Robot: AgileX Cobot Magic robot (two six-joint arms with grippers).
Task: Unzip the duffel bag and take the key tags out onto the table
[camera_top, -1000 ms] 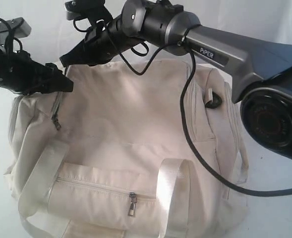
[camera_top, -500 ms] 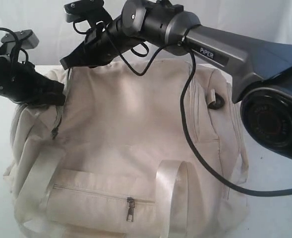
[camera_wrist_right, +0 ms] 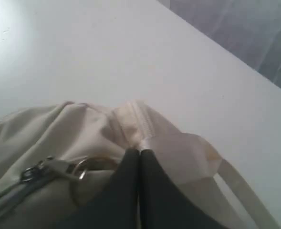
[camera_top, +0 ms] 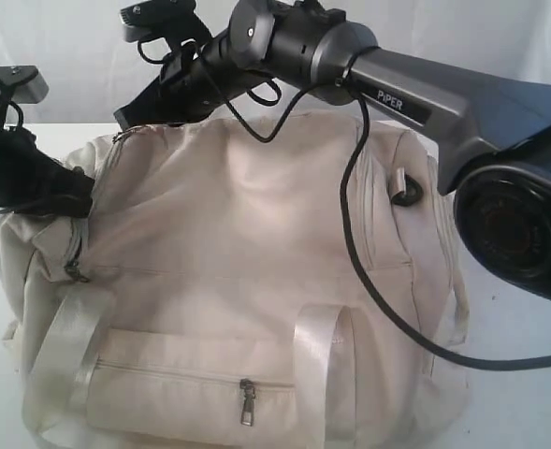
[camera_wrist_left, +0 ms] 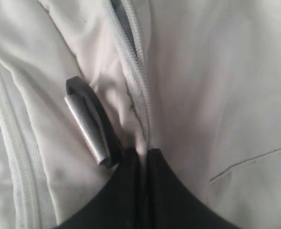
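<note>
Left gripper (camera_top: 77, 198) farther left, jaws newly pinched on duffel bag (camera_top: 256, 253), its end dragged outward.

The bag (camera_top: 256, 243) fills most of the near desk (camera_top: 528, 402). The only bare top is a strip along each side and a stretch beyond its far end. Overhead, the right arm (camera_top: 425, 103) slants in from the right, and its black cable (camera_top: 345, 215) droops onto the bag's right side, so a reach from above there meets both. The right pincer (camera_top: 125, 120), tips closed, sits at the far left corner. The left pincer (camera_top: 81, 203), nipped shut on cloth by the zip (camera_wrist_left: 135, 71), blocks the left end. The bag's middle panel and the front pocket between the straps (camera_top: 317, 374) lie open to reach.
</note>
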